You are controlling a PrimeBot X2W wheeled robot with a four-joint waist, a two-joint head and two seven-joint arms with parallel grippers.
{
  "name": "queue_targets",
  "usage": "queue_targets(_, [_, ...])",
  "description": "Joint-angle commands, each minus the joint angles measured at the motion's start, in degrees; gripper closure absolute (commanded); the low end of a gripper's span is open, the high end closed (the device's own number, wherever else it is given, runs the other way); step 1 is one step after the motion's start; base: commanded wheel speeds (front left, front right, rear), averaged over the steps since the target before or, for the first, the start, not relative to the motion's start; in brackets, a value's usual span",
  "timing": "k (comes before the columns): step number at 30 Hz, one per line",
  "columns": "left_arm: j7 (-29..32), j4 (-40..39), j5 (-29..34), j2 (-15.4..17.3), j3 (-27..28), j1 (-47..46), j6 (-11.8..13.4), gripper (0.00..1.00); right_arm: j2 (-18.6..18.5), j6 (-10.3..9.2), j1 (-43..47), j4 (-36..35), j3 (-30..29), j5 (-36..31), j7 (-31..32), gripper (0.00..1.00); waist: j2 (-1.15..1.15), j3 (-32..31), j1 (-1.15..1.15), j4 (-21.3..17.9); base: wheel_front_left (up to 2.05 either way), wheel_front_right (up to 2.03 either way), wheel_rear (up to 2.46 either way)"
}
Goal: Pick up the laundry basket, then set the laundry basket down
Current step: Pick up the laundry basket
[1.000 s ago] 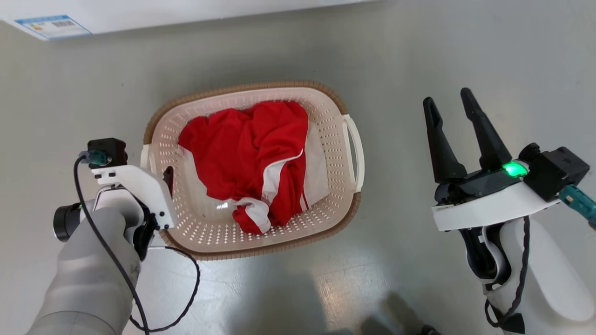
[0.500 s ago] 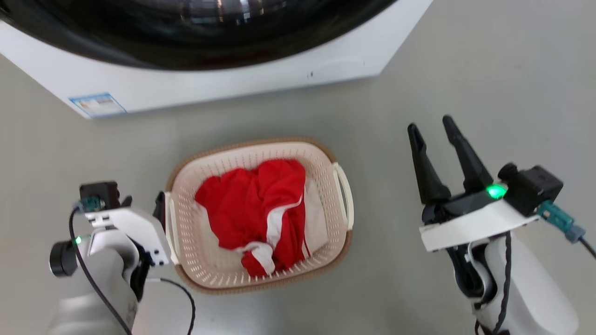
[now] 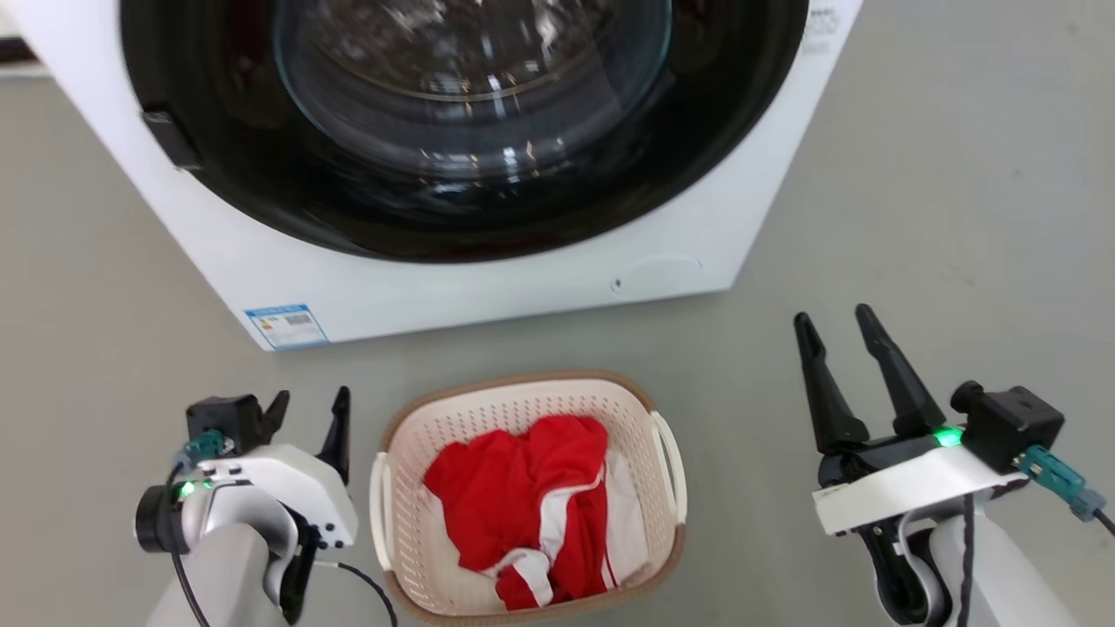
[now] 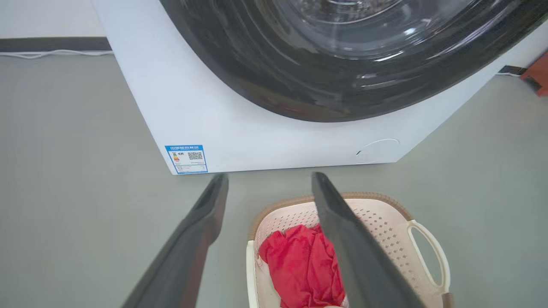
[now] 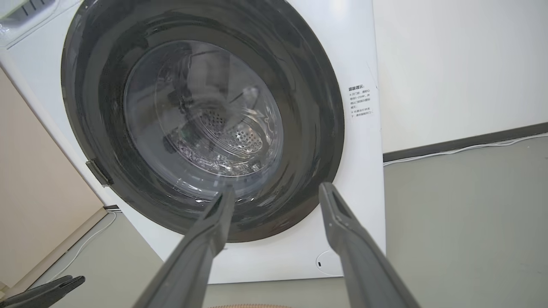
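Left gripper and right gripper, both wide and empty, flank the laundry basket; whether it has been lifted yet or not I cannot tell.

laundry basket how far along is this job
Done: unclear; the laundry basket sits on the floor, lifted yet or not I cannot tell. In hand: nothing, left gripper and right gripper stand open, clear of it. Left: unclear too; either the lift and set-down or only to draw the grippers away.

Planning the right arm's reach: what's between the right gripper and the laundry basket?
Bare grey floor; nothing lies between the right gripper and the laundry basket, as the head view shows.
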Motion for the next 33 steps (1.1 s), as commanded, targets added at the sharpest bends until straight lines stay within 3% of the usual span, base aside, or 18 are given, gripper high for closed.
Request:
queue_targets(1, [-0.6,-2.54,0.82,1.23,1.88,0.6,0.72,0.0,-0.61,0.36,0.29,-1.63,0.61,-0.27,-0.6,0.0,0.0,-2.09,0.0,1.72,0.0,0.0,0.0])
queue_targets(10, [-0.61,-21.99,4.78,-0.8,6.14,11.19,3.75,0.0,-0.76,0.36,2.35,-2.69,-1.52,-1.08,-0.6,0.0,0.0,-5.97,0.0,3.29,0.0,0.0,0.0])
queue_targets(19, [-0.61,-39.52,8.87,-4.12,11.12,19.95,4.12,0.0,-1.18,0.36,4.4,-3.62,-3.25,-2.1,-0.6,0.0,0.0,-7.77,0.0,3.7,0.0,0.0,0.0])
queue_targets(25, [-0.61,-43.94,11.15,-6.0,13.55,23.54,4.28,0.0,-0.83,0.36,5.39,-3.67,-5.09,-3.69,-0.6,0.0,0.0,-8.64,0.0,3.65,0.0,0.0,0.0])
queue_targets(33, [-0.61,-44.12,12.82,-6.87,14.24,24.35,3.87,0.0,-0.55,0.36,5.84,-4.03,-6.15,-4.62,-0.6,0.0,0.0,-8.47,0.0,3.66,0.0,0.0,0.0])
